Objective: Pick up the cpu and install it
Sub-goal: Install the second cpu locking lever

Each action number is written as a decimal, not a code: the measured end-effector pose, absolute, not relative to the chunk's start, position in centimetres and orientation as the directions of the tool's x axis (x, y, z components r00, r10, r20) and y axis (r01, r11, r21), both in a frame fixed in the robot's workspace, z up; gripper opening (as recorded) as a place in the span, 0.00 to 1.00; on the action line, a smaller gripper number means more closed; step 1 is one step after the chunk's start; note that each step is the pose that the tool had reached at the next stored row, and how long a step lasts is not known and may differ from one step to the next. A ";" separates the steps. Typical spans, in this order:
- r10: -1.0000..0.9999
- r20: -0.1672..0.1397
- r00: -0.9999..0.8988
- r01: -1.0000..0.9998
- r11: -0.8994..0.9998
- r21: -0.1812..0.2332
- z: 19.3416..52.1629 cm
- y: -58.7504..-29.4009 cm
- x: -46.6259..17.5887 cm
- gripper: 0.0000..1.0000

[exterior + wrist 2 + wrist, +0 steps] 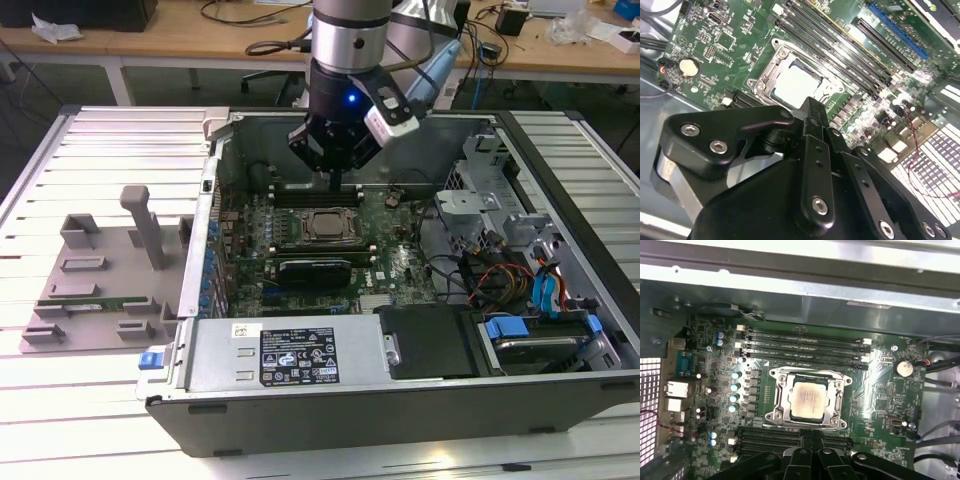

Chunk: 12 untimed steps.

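The cpu (325, 225) lies flat with its silvery top up inside the metal socket frame (776, 407) on the green motherboard (400, 255) of the open computer case. Both wrist views show it seated there, the cpu (797, 85) pale and square, the cpu (809, 399) framed by the open latch plate. My gripper (335, 180) hangs just above the board, a little beyond the socket toward the memory slots. Its black fingers (812, 112) stand together, shut, with nothing between them. My gripper (812, 440) does not touch the chip.
Memory slots (805, 342) flank the socket. A long black graphics card (315, 270) lies in front of it. Case walls (210, 200), a drive cage and cables (500, 270) hem in the board. A grey fixture (100, 280) with an upright post stands at the exterior view's left.
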<state>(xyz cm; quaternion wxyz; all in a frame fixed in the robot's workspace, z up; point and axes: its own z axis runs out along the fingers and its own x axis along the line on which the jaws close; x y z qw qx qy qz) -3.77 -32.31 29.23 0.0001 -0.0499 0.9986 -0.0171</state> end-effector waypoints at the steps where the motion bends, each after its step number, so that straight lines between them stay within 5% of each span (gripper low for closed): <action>1: -0.100 0.002 -0.995 -0.100 0.994 -0.034 29.4 -32.3 -3.8 0.11; 12: -0.100 0.002 -0.995 -0.100 0.994 -0.034 32.1 -32.3 -3.8 0.11</action>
